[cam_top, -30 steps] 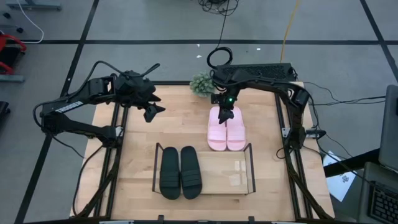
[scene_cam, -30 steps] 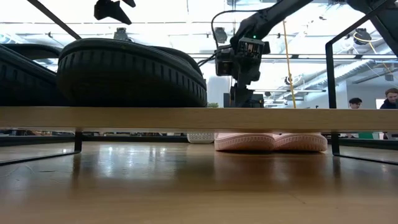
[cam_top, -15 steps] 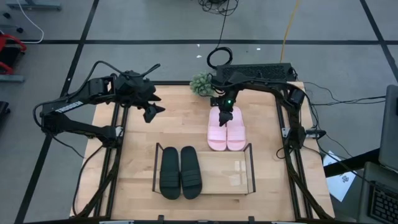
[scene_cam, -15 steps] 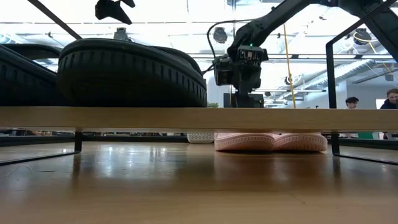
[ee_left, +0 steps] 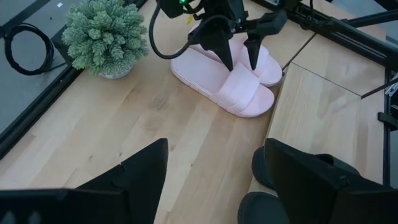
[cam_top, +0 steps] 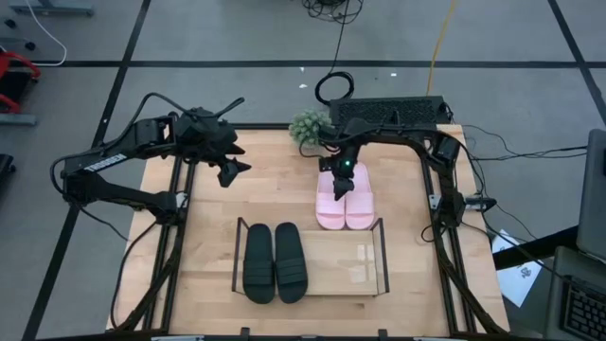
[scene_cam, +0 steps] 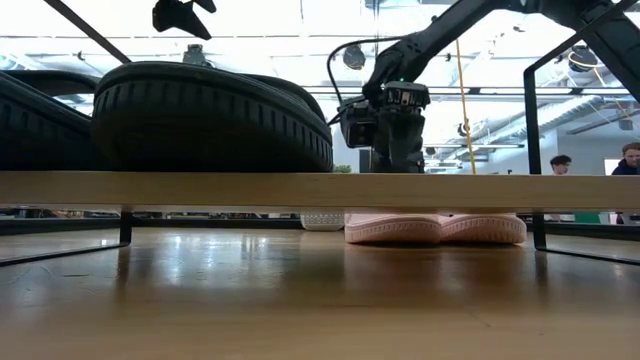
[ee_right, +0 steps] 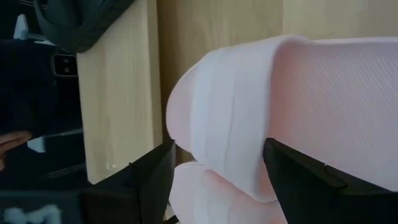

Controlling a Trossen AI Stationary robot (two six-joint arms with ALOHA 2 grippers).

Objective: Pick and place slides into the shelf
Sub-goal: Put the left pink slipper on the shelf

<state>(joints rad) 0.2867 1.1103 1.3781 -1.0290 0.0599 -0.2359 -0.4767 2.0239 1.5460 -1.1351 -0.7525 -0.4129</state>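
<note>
The pale pink pair of slides [cam_top: 345,204] lies side by side on the table, behind the shelf [cam_top: 365,258]. The black pair [cam_top: 275,263] rests on the shelf's left half. My right gripper [cam_top: 342,182] is open and low over the pink pair. In the right wrist view its fingers [ee_right: 149,180] stand on either side of one pink slide's strap [ee_right: 230,137]. The left wrist view also shows the right gripper [ee_left: 238,59] spread over the pink slides [ee_left: 227,81]. My left gripper [cam_top: 230,170] is open and waits high over the table's left part. My right gripper points down with its fingers on either side of a pink slide's strap [ee_right: 230,137]. I cannot tell whether the fingers touch it. The slide lies flat on the table.
A small green plant [cam_top: 307,126] stands at the far edge, just left of the right gripper. The shelf's right half [cam_top: 360,260] is bare. Black frame rails [cam_top: 180,237] run along both table sides. People [scene_cam: 570,165] show in the room behind.
My right gripper has come down toward the pink slides and shifted slightly toward the near edge, turning a little at the wrist. The slides have stayed where they were.
</note>
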